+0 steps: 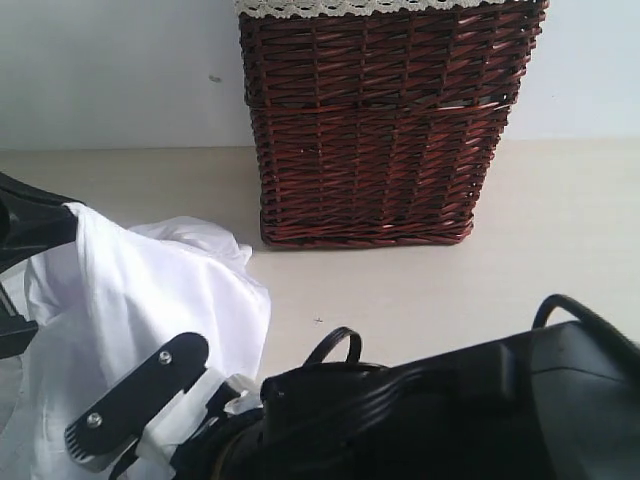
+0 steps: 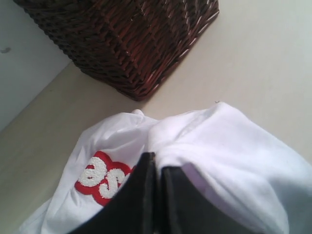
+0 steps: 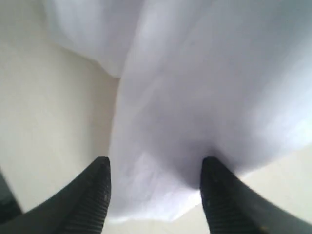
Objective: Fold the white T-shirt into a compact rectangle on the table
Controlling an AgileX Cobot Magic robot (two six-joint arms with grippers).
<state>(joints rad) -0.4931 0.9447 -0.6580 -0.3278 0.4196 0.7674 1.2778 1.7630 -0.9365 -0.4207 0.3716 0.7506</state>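
Firmly clamped on a fold of the white T-shirt (image 2: 229, 146) at the left gripper (image 2: 157, 163); spread wide astride an edge at the right gripper (image 3: 155, 170), gripping nothing. Bunched near-left on the table (image 1: 420, 290). Likely early spreading: next, close right, pull taut.

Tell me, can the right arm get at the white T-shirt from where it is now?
Probably yes. The right gripper stands open with a fold of the white T-shirt right between its fingers, and nothing seems to block the way.
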